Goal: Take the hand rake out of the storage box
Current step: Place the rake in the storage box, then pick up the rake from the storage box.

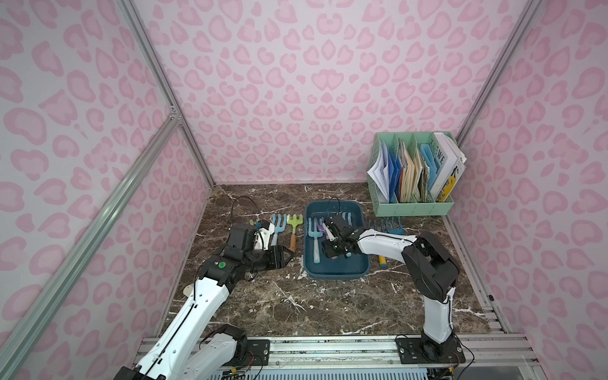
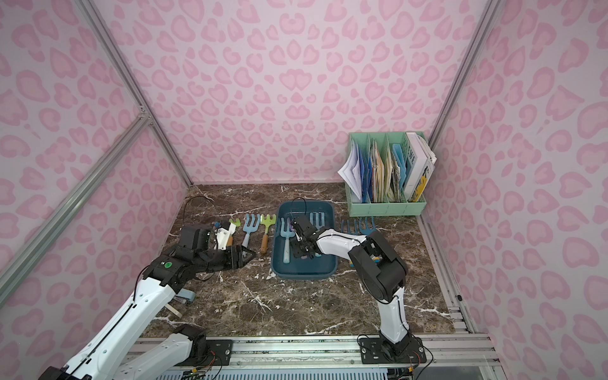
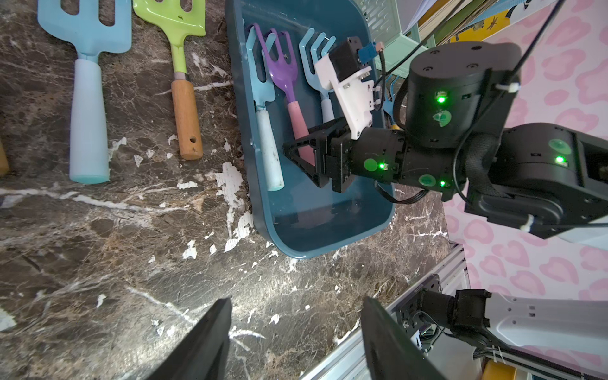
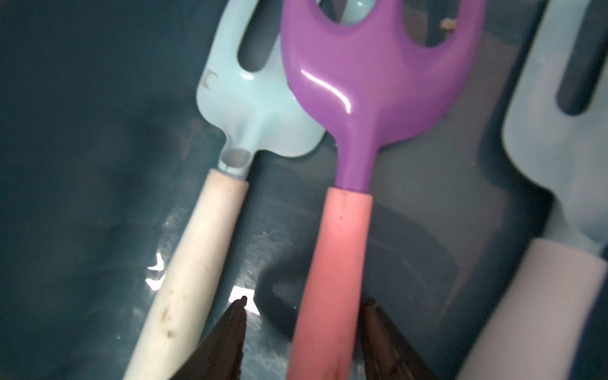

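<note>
The right gripper (image 4: 306, 301), spread, straddles the pink handle (image 4: 335, 263) of the purple hand rake (image 4: 368, 82), lying lengthwise in the storage box (image 1: 342, 268).

The purple hand rake (image 4: 371, 82) ran off the right wrist view at both ends; blur hid whether the right pincer (image 4: 306, 299) touched it.

Lab booth: aluminium frame (image 1: 98, 227), patterned walls (image 1: 296, 82)

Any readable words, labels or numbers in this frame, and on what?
"WE": on the white book in the green rack; any letters before it are hidden.
Yellow book in the same rack: print too small to read.
Nothing else legible.
</note>
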Available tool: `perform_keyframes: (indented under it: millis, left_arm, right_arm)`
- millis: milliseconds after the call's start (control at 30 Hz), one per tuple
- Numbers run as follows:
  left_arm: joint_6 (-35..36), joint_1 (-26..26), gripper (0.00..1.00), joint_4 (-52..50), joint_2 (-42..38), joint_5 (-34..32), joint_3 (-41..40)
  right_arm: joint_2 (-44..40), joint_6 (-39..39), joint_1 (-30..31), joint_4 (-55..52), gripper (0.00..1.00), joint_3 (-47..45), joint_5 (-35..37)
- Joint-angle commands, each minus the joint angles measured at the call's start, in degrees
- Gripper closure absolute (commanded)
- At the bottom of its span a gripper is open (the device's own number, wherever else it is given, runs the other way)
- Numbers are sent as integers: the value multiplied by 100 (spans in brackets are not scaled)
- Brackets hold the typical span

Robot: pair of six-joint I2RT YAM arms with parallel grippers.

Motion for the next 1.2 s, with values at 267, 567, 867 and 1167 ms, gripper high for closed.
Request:
perform_keyframes:
  millis: [267, 567, 867, 1167]
  left_arm:
    - [78, 2, 34, -110, -14, -18, 117]
    - [72, 5, 34, -143, 49, -14, 226]
    - [-151, 2, 15, 502, 117, 389, 107]
    - [-520, -4, 7, 1639, 81, 1025, -122]
  right_arm:
    - [46, 43, -4, -571, 56, -112, -24]
    - [-201, 55, -160, -281, 82, -381, -243]
    - [-1674, -75, -553, 219, 87, -1126, -898]
    - [-3130, -25, -1069, 868, 88, -1887, -2234]
